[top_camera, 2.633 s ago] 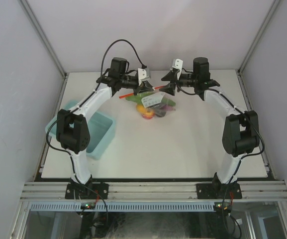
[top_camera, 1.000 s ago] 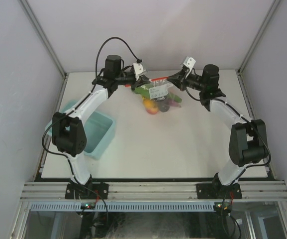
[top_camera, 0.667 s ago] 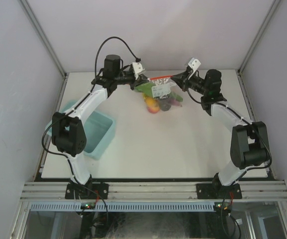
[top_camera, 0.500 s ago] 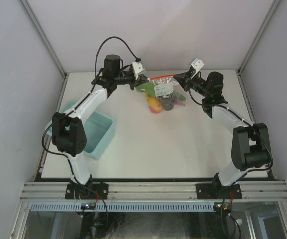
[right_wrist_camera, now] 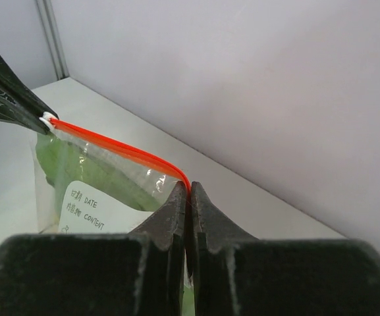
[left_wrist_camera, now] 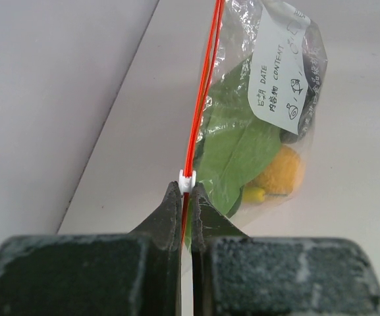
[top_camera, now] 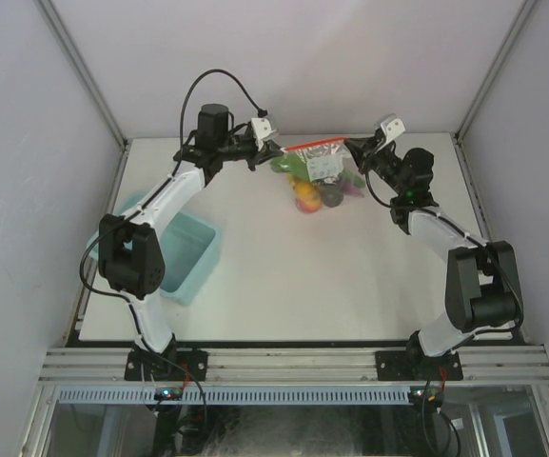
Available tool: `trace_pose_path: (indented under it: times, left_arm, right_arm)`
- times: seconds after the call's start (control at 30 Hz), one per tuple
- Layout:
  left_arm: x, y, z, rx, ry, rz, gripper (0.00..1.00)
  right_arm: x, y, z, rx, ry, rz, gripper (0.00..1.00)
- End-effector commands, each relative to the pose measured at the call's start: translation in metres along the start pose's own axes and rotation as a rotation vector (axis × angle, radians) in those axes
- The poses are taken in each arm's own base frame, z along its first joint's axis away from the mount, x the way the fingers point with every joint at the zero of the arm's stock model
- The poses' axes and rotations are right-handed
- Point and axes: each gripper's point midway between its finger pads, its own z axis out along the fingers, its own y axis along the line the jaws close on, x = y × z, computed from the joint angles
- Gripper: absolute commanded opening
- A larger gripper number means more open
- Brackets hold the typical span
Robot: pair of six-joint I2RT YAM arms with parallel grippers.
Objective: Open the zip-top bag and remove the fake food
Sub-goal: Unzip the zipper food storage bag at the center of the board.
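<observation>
The left pincer (left_wrist_camera: 185, 194) is clamped on the red strip (left_wrist_camera: 199, 99) of the bag (left_wrist_camera: 278, 85), beside the slider (left_wrist_camera: 187, 180); the right pincer (right_wrist_camera: 187, 191) is clamped on its other end. Food (left_wrist_camera: 278, 174) is inside.

Robot lab cell, plain panel walls (top_camera: 303, 67), white table (top_camera: 331, 281), left arm (top_camera: 172, 193) and right arm (top_camera: 433, 225) bolted to aluminium rail (top_camera: 293, 365)

zip-top bag (left_wrist_camera: 242, 131): far end cut off by top edge | fake food (left_wrist_camera: 278, 174): partly hidden behind white label (left_wrist_camera: 278, 85)

The right tool (top_camera: 353, 145) has drawn the zip-top bag (top_camera: 324, 170) rightward (its red strip (top_camera: 314, 143) now taut).
</observation>
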Motion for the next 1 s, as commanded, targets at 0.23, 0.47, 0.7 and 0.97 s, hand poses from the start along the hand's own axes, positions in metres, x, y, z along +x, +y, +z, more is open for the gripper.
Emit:
trace_pose_path:
  times: [0.23,0.47,0.7,0.97]
  left_arm:
    - [-0.021,0.013,-0.019,-0.055,-0.029,0.028,0.00]
    - [-0.019,0.013,-0.018,-0.054,-0.024,0.022,0.00]
    - [-0.016,0.014,-0.016,-0.051,-0.017,0.017,0.00]
    - [-0.013,0.015,-0.014,-0.049,-0.006,0.010,0.00]
  right_arm:
    - [-0.063,-0.031,-0.016,0.178,-0.192,-0.068,0.00]
    - [-0.065,-0.038,-0.023,0.227,-0.211,-0.069,0.00]
    - [-0.067,-0.043,-0.030,0.273,-0.230,-0.072,0.00]
    - [-0.067,-0.048,-0.035,0.306,-0.240,-0.069,0.00]
